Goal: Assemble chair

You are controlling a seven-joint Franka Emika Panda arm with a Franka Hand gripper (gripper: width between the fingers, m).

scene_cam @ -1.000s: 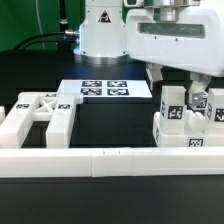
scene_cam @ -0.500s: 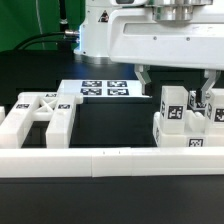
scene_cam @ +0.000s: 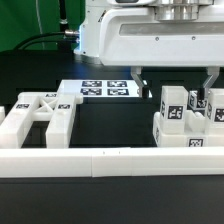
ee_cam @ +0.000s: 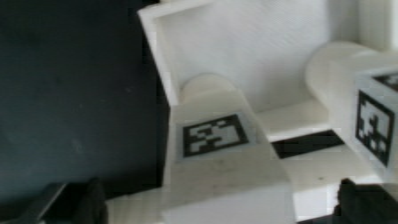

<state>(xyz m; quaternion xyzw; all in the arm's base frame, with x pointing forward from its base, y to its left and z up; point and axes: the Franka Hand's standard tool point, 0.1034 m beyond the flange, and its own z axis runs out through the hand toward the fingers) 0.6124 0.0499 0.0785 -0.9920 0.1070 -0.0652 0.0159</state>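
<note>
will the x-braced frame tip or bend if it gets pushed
Probably stiff: the X-braced frame looks like thick plastic. Unlikely to tip, since it sits low and wide on the table. Likely slides rather than rolls, with flat faces.

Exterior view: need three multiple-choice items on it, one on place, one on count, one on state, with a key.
1. The X-braced frame lies at: A the exterior view's left; B the exterior view's right; C the far middle.
2. Tags on the marker board: A two; B four; C six.
3. The tool is: A shut on a leg; B open, gripping nothing; C shut on the frame.
Key: 1 A, it stands near that edge of the picture. 2 B, two rows of two show. 3 B, its fingers stand wide apart on either side of the left upright tagged part.
</note>
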